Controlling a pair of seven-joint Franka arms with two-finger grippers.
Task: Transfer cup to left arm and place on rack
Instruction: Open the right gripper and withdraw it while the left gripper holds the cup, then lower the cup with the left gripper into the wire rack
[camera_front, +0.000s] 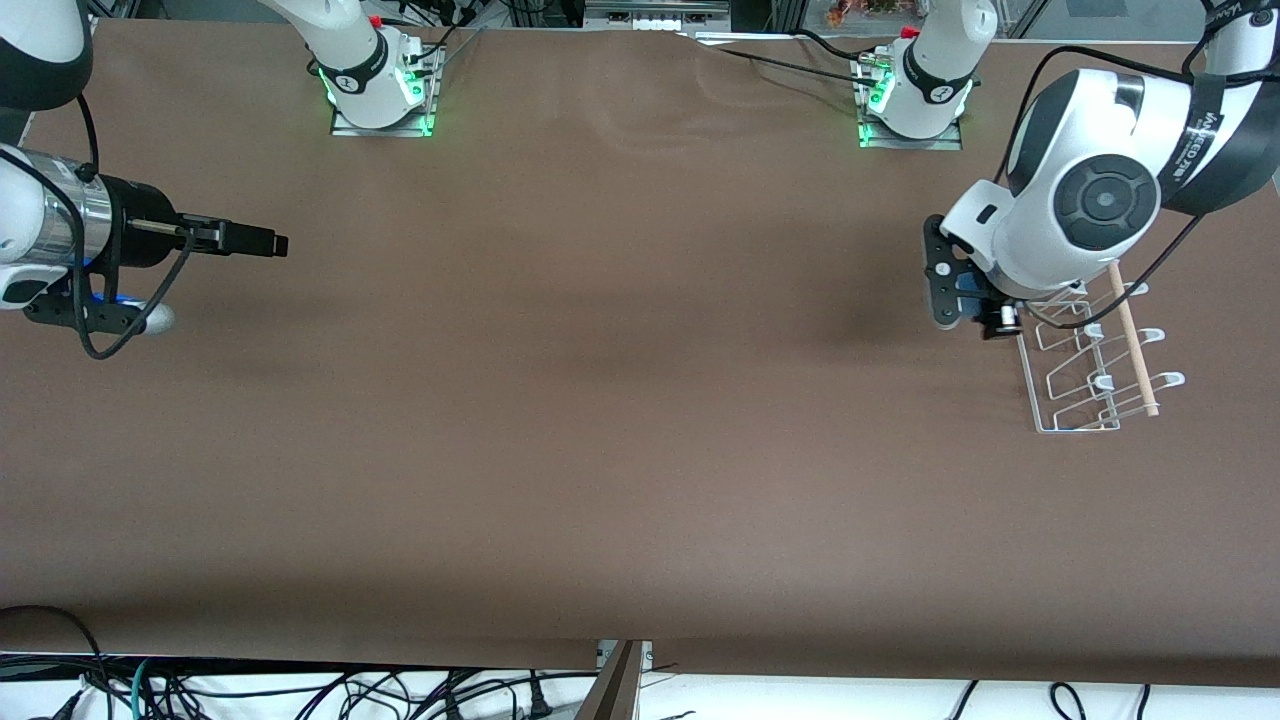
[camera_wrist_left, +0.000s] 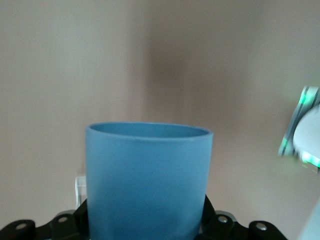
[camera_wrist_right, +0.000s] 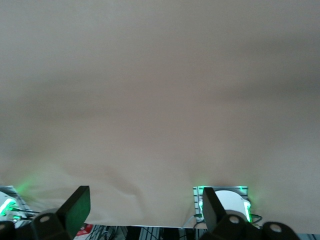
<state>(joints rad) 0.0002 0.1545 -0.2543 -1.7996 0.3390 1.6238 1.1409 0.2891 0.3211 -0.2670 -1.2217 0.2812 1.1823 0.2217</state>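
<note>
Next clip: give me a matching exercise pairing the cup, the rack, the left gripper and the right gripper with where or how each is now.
Things:
1. cup
2. rack
3. left gripper
4. right gripper

States:
A. jaws open, empty, waiting over the right arm's end of the table
B. stands on the table at the left arm's end, nothing on it
C. light blue, held up in the air
D. shut on the cup, over the table at the rack's edge

Pairs: 1-C, 2-B, 3-D, 4-A
</note>
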